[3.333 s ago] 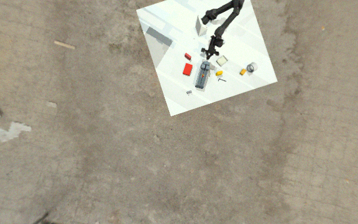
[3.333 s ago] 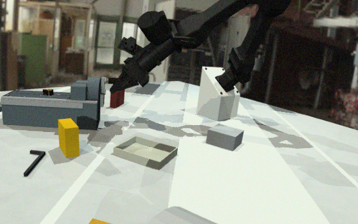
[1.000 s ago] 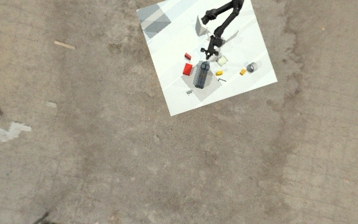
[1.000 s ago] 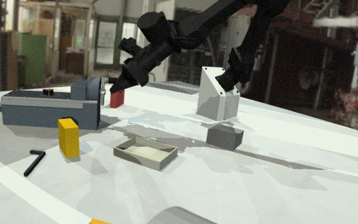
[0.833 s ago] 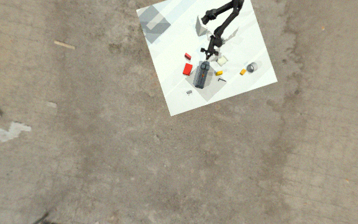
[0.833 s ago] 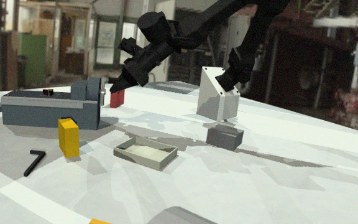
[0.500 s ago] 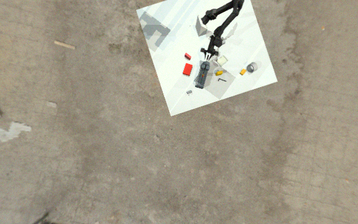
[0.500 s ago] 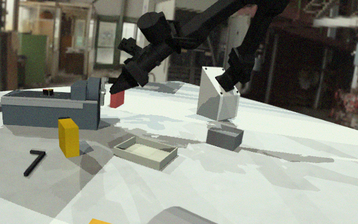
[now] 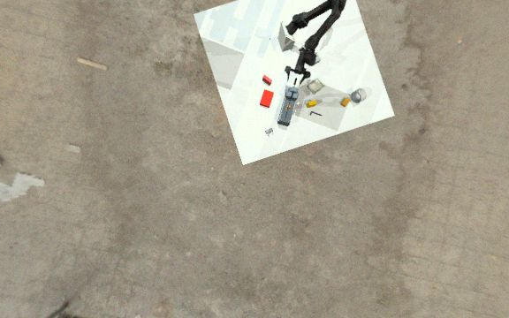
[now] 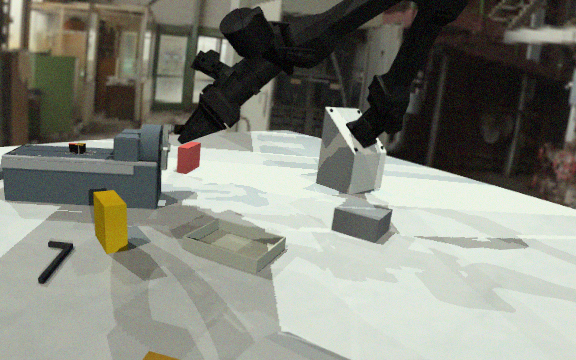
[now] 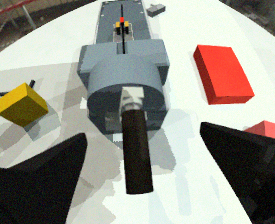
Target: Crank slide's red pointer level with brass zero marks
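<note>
Fingers spread wide, holding nothing; the dark handle [image 11: 137, 151] lies between them, untouched on either side, its long axis pointing straight ahead into the crank hub [image 11: 125, 99]. Beyond the hub, dead ahead, the machine [image 11: 124, 50] carries one red pointer [image 11: 121, 26]; two brass marks, one on each side of it. Right of the fingers: two red blocks [image 11: 222, 72]. Left: one yellow block [image 11: 21, 106]. One arm only.
</note>
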